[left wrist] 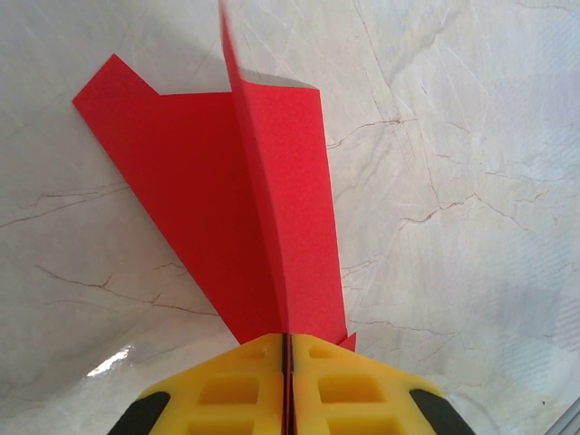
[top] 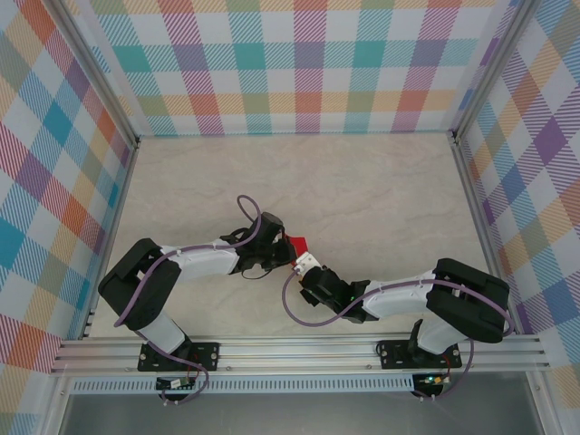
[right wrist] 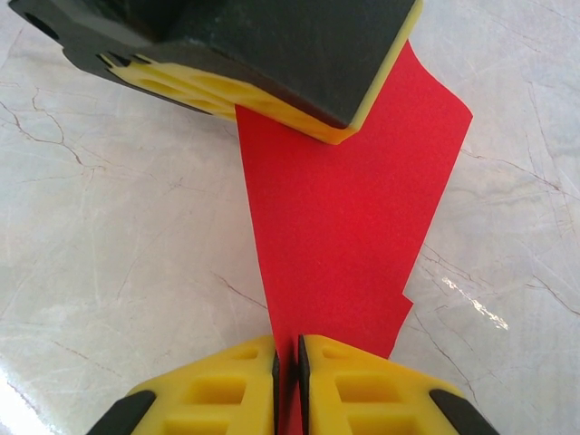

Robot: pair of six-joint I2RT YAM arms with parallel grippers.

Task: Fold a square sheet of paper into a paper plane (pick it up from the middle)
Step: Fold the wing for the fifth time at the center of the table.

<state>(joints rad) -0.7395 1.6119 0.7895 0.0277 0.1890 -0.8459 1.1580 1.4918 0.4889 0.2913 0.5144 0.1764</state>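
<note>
The paper plane (top: 297, 245) is bright red paper folded into a narrow pointed shape with a raised centre crease (left wrist: 263, 181). It hangs just above the marble table between both grippers. My left gripper (left wrist: 288, 340) is shut on one end, its yellow pads pressed together on the crease. My right gripper (right wrist: 288, 349) is part open around the opposite end of the red paper (right wrist: 344, 227), with a thin strip of it between the pads. From the right wrist, the left gripper's black and yellow fingers (right wrist: 272, 63) sit over the paper's far end. Seen from above, the two grippers (top: 283, 243) (top: 304, 265) meet at mid-table.
The pale marble table top (top: 362, 181) stretches behind and to both sides of the arms. Checked fabric walls (top: 299, 63) on metal frames close the back and sides. A metal rail (top: 299, 349) with both arm bases runs along the near edge.
</note>
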